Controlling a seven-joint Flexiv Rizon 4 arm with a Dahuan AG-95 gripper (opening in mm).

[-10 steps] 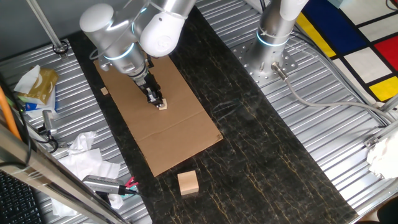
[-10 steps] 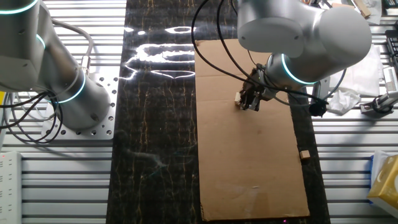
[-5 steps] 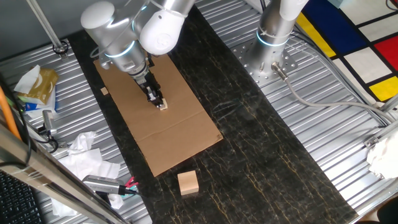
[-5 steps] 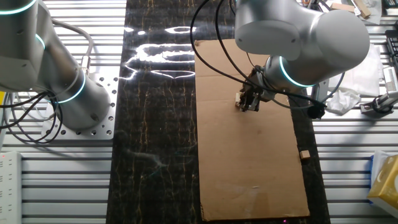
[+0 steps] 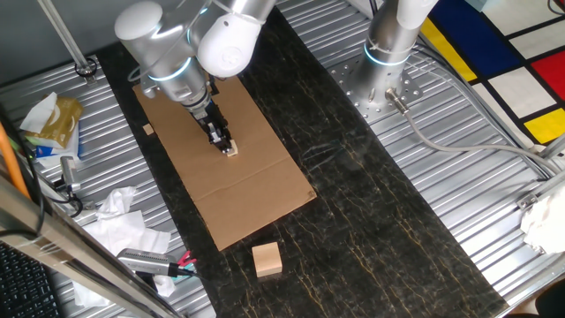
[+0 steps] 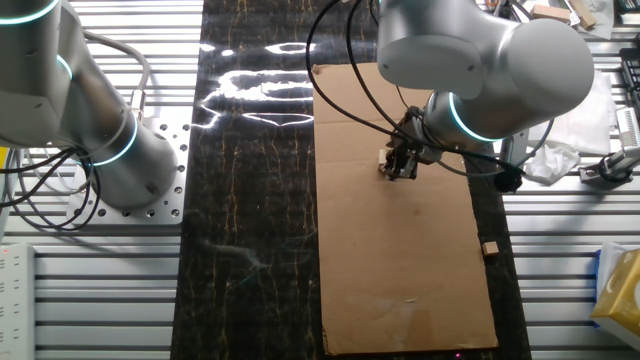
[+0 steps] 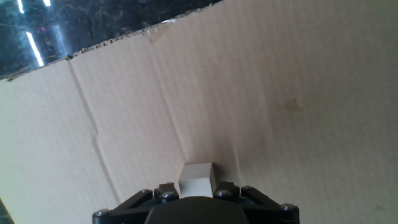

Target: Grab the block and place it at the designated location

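Observation:
The block, a tiny pale beige cube, sits between the fingertips of my gripper, low over the middle of the brown cardboard sheet. In the other fixed view the block shows at the tip of the gripper. In the hand view the block sits between the two black fingers, against the cardboard. I cannot tell whether it touches the sheet. The black dot is not in view; gripper and block cover that spot.
A larger tan wooden block lies on the dark mat in front of the sheet. A small tan chip lies beside the sheet's edge. Crumpled paper and tools clutter the left side. A second arm's base stands at the back right.
The arm's upper links have shifted a little to the left. The gripper and the block stay at nearly the same spot on the cardboard.

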